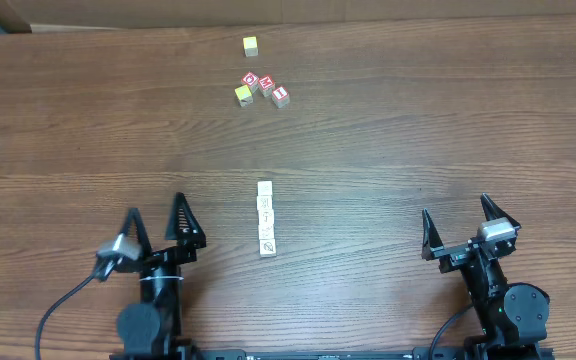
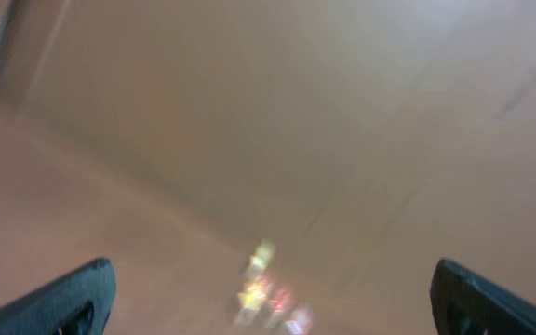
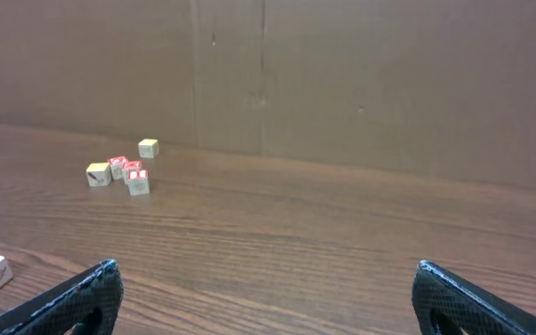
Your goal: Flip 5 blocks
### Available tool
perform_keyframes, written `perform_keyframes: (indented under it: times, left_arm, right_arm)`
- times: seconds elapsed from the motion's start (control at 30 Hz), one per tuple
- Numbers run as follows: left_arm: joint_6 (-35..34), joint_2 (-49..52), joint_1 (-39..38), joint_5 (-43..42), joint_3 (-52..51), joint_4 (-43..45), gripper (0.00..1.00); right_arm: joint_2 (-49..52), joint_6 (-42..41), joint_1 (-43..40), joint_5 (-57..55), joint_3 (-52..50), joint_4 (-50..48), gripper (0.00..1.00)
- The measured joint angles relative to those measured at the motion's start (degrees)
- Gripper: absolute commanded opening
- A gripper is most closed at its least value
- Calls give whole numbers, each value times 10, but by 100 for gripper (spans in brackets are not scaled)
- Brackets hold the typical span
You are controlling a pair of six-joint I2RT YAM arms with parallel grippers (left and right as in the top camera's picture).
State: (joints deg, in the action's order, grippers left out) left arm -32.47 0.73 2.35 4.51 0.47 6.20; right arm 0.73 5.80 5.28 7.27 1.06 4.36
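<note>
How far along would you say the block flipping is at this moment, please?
The five pale blocks lie in a tidy row at the centre; whether any has already been turned cannot be told. Nothing is in hand: the left fingers and right fingers stand open and empty, well apart from the row on either side. How far along the flipping is stays open.

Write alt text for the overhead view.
A straight row of pale blocks lies centred on the wooden table, between the open, empty left hand and right hand near the front edge. A cluster of red and yellow cubes sits farther back.
</note>
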Motion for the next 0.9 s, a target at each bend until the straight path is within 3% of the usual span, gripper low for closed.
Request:
perform_keyframes:
  times: [0.1,0.5,0.9]
  left_arm:
    - [7,1,0,14,0,-97,100]
    - [193,0,-12,20,0,-100,100]
    - [224,0,-15,19,0,-101,100]
  right_arm:
    - [0,0,0,0,0,0,100]
    - [0,0,0,0,0,0,100]
    - [0,0,0,0,0,0,100]
